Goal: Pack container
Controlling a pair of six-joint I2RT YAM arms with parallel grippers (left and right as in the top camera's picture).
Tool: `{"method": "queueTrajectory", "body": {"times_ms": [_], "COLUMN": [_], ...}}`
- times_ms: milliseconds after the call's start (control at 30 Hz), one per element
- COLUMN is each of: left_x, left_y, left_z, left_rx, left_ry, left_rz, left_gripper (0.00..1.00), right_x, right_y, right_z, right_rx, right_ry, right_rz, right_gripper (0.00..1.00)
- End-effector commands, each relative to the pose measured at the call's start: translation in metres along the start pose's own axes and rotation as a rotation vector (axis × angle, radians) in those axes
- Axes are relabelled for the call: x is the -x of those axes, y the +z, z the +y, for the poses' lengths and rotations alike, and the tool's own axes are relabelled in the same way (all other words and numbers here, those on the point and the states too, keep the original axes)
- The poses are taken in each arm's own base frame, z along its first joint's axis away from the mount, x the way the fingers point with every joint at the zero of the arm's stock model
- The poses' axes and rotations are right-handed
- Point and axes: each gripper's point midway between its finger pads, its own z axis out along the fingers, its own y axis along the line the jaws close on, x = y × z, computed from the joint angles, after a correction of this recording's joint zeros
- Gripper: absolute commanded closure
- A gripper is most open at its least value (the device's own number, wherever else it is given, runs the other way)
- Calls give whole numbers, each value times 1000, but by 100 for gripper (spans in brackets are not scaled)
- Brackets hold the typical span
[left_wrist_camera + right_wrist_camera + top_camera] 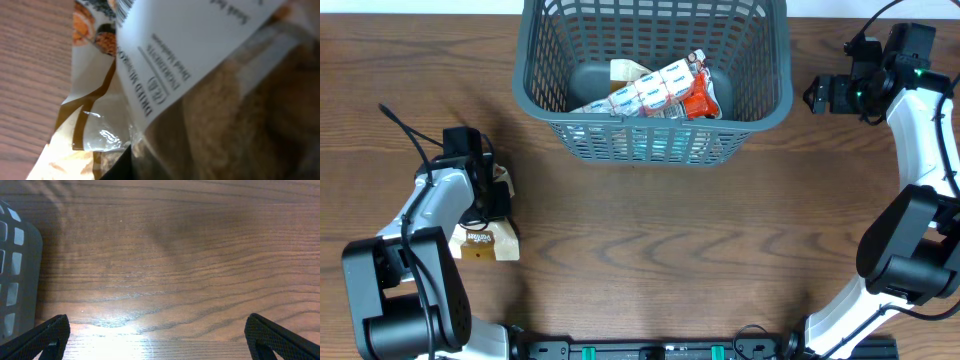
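The container, a large dark grey slatted plastic basket (pixel 650 140), stands at the far middle of the brown wooden surface (pixel 650 240) and holds several white and red snack packets (pixel 665 88). Off to its right, the right end effector (pixel 815 96) hovers with fingers spread wide, holding nothing. At the near left, the left end effector (pixel 488 195) sits over a beige, white-labelled snack packet (pixel 485 243), its fingers closing on it.

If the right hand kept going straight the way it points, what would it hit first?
Probably the bare table: only wood shows ahead of the open right hand. The basket sits off to one side, out of that line.
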Motion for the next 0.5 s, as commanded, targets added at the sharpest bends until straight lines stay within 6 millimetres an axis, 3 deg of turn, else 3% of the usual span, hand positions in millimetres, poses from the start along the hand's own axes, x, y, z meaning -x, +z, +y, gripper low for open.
{"method": "queueTrajectory", "body": {"times_ms": [0,67,267,467], "left_x": [-1,4,17,29], "left_y": [-4,-13,-57,-119], "left_z": [-13,-12,-11,-9], "left_rx": [-81,-82,-93,-118], "left_ry": [-2,-3,-10,-64], "left_rz": [-6,-43,-189,-390], "left_gripper": [89,94,94,94], "right_x": [-1,-1,-1,-1], "right_y": [3,3,3,3], "right_z": [6,6,6,6], "right_rx": [11,11,12,12], "right_ry": [-23,-23,-23,-22], "right_rz": [7,7,7,7], "right_gripper": [1,1,1,1]}}
